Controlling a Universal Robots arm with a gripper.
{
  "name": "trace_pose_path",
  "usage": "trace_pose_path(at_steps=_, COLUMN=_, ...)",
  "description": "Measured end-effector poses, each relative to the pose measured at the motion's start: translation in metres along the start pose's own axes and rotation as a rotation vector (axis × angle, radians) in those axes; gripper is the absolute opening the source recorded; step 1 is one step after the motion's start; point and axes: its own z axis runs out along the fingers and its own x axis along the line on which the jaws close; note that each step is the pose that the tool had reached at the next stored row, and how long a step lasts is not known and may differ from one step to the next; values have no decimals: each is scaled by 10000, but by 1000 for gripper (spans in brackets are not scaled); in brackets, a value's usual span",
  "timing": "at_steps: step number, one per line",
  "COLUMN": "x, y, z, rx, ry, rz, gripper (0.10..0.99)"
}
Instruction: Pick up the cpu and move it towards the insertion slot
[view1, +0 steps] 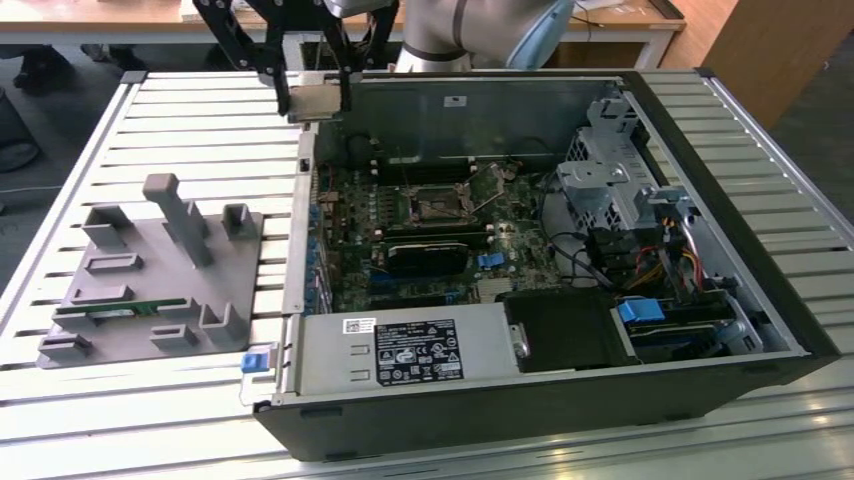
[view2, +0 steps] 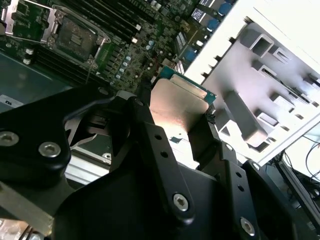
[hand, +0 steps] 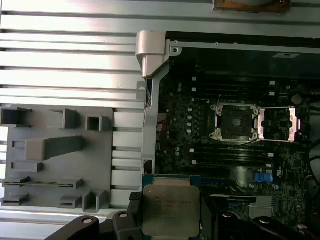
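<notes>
A robot arm's black tool (view1: 316, 103) pinches the cpu (view1: 318, 101), a flat silvery square chip, by its opposite edges and holds it in the air above the rear corner of an open computer case (view1: 747, 300) on a slatted tabletop (view1: 200, 120). The pickup looks done; the carry is in hand. The insertion slot (view1: 437, 205), a dark socket with its metal frame open, lies below the tool and well apart from it. Reaching it calls for travel inward over the board, chip kept level.
</notes>
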Motion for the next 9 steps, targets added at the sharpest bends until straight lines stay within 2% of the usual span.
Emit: trace_pose_path(at_steps=9, x=-210, y=63, z=3, rx=0, ry=0, rz=1, gripper=545)
